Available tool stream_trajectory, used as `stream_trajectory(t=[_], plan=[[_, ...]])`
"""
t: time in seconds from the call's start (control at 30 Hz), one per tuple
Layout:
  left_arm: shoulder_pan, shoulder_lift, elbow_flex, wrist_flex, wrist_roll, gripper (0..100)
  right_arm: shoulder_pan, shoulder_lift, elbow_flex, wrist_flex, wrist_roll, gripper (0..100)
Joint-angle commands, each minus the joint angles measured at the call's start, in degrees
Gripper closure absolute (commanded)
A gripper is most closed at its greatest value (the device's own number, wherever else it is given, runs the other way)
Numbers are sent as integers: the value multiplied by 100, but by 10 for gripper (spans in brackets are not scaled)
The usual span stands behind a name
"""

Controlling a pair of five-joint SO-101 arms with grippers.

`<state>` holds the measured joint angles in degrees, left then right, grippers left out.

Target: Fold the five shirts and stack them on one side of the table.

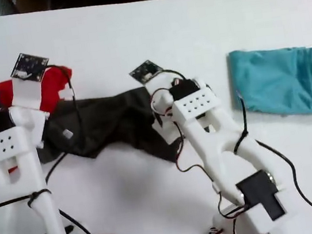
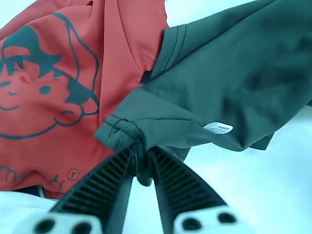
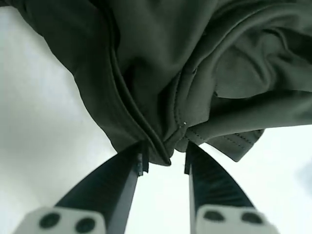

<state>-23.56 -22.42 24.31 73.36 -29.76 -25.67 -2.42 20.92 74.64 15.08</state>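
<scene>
A dark shirt [image 1: 110, 123] lies loosely between the two arms in the middle of the white table [image 1: 132, 33]. My left gripper [image 2: 141, 158] is shut on a bunched hem of the dark shirt [image 2: 234, 73], right beside a red shirt [image 2: 58, 87] with a cartoon print. That red shirt [image 1: 53, 85] lies at the table's left edge, partly under the left arm. My right gripper [image 3: 165, 153] is open around a gathered fold at the other end of the dark shirt [image 3: 195, 63]. A teal shirt [image 1: 276, 80] lies folded at the right.
Cables run from both arms across the near part of the table. Bare white tabletop stretches along the far side and between the right arm and the teal shirt. A shoe shows beyond the far right corner.
</scene>
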Motion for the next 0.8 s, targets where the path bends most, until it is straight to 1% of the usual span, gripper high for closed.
stream_trajectory(t=[0.0, 0.17, 0.37, 0.77], plan=[[-44, -97, -75, 0, 35, 973, -40, 66, -53, -75, -44, 868], [-44, -97, -84, 0, 35, 973, -66, 48, -44, 13, -44, 870], [-44, -97, -84, 0, 35, 973, -66, 48, -44, 198, 53, 978], [-44, -114, -84, 0, 35, 973, -31, -57, -53, 198, 185, 978]])
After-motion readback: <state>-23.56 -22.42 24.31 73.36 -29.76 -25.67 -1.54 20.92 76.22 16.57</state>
